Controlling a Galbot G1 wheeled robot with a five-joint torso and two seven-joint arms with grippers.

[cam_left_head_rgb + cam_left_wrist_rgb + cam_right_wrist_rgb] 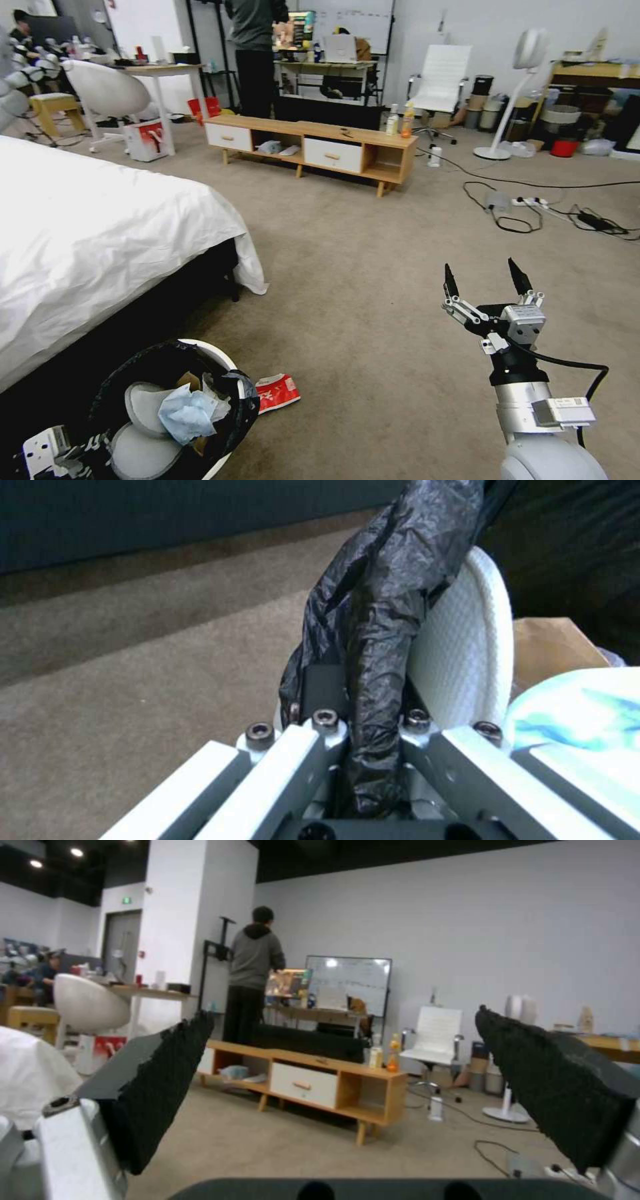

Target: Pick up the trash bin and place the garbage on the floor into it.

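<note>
Trash bin (230,363) sits at lower left of the head view, tilted toward me, black liner (167,360) folded over the rim. Inside I see the light blue face mask (187,413) and a bit of brown paper bag (189,381). Left hand (360,720) is clamped shut on the bin's rim, liner bunched between its fingers. Red-white snack wrapper (277,392) lies on the floor (360,280) just beside the bin, to its right in frame. Right hand (488,280) hovers at lower right of the head view, fingers spread wide, holding nothing, well apart from the wrapper. Bed (87,233) fills the left side; a low wooden cabinet (313,143) stands at upper centre.
</note>
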